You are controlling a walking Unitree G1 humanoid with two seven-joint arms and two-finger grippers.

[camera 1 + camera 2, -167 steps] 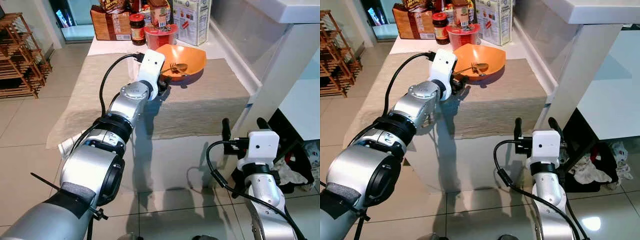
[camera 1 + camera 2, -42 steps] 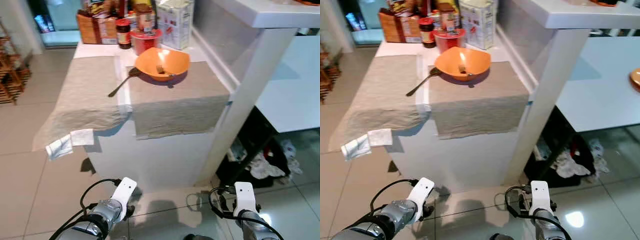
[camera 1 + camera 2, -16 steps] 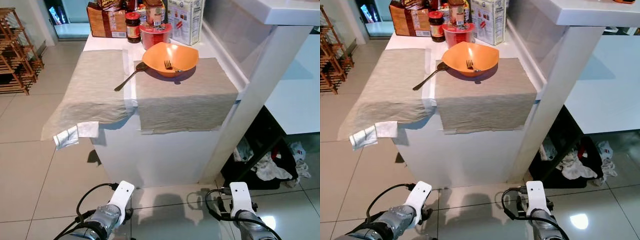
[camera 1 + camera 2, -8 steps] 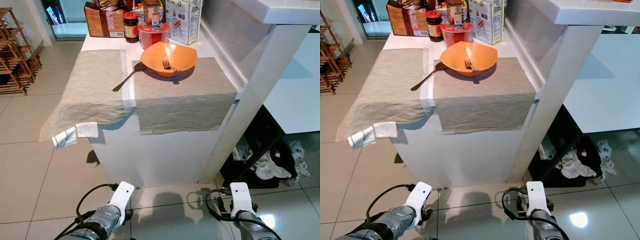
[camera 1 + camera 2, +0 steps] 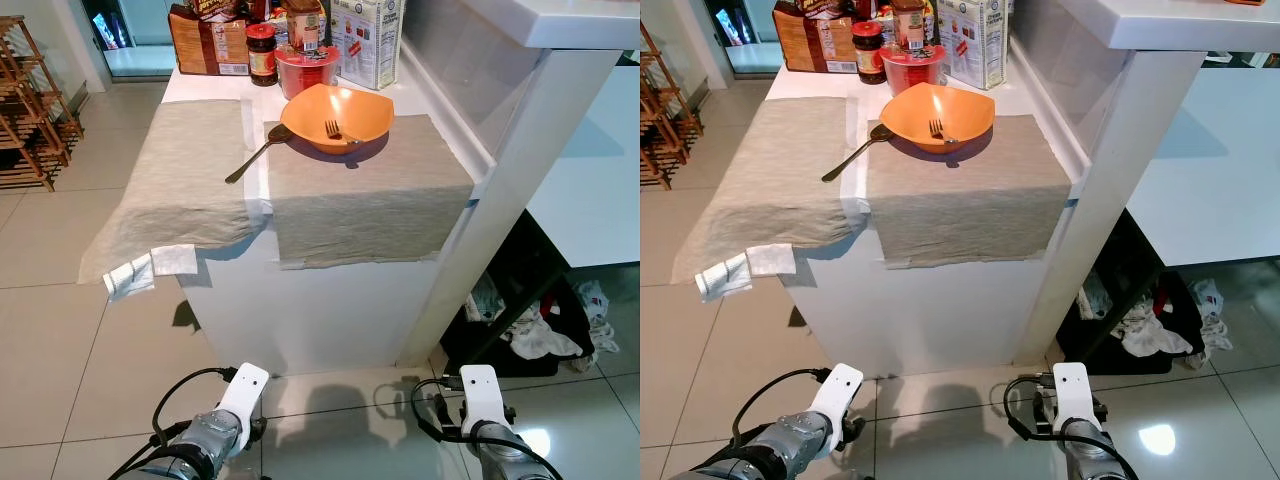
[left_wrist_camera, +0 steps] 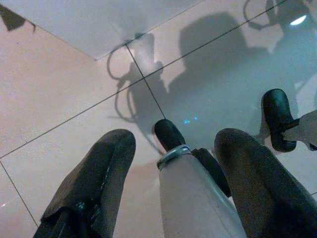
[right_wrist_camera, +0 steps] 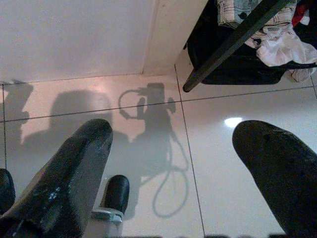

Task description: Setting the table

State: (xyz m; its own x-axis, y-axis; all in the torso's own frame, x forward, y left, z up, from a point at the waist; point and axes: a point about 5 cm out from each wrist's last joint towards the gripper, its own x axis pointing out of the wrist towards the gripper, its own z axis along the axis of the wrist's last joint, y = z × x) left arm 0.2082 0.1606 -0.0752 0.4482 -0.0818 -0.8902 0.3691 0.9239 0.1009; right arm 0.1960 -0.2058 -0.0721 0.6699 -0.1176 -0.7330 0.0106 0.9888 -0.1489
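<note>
An orange bowl (image 5: pixel 338 115) stands at the far end of the right beige placemat (image 5: pixel 370 195), with a fork (image 5: pixel 334 129) lying in it. A long spoon (image 5: pixel 254 155) lies beside the bowl, across the gap toward the left placemat (image 5: pixel 180 180). Both arms hang low in front of the table, far below the tabletop: left arm (image 5: pixel 236 408), right arm (image 5: pixel 479 396). In the left wrist view my left gripper (image 6: pixel 176 141) is open over floor tiles, holding nothing. In the right wrist view my right gripper (image 7: pixel 176 131) is also open and holds nothing.
Jars, a red tub and cartons (image 5: pixel 300 40) crowd the table's far end. A white cloth (image 5: pixel 150 268) hangs off the front left corner. A wooden rack (image 5: pixel 30 110) stands at the left. A white counter post (image 5: pixel 500 190) and a dark rack with clothes (image 5: pixel 530 330) are at the right.
Ten seconds ago my left gripper was up at the bowl; that arm now hangs low, and the spoon lies beside the bowl. Over the last second nothing has moved.
</note>
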